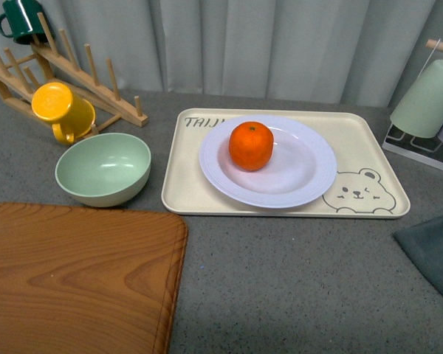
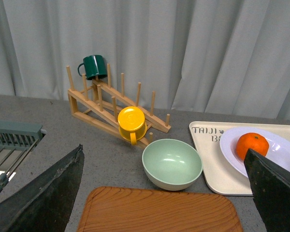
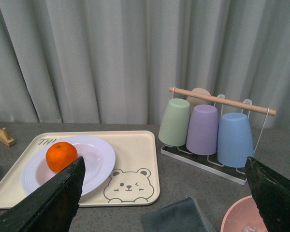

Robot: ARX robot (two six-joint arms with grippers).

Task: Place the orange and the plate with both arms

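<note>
Orange (image 1: 251,146) rests on the white plate (image 1: 310,173), itself on the beige bear tray (image 1: 369,144) on the table. Both tools, left (image 2: 159,193) and right (image 3: 164,193), stand apart, holding nothing. Judgement: placement looks complete; next calls only for keeping clear.

A pale grey pleated curtain (image 1: 280,44) hangs in vertical folds across the full rear of the scene. The work surface is a grey, felt-like tabletop (image 1: 280,280). Lighting is even and diffuse, producing only soft shadows beneath items on the surface. The curtain meets the tabletop directly at the rear edge; the wall behind it is hidden.
</note>
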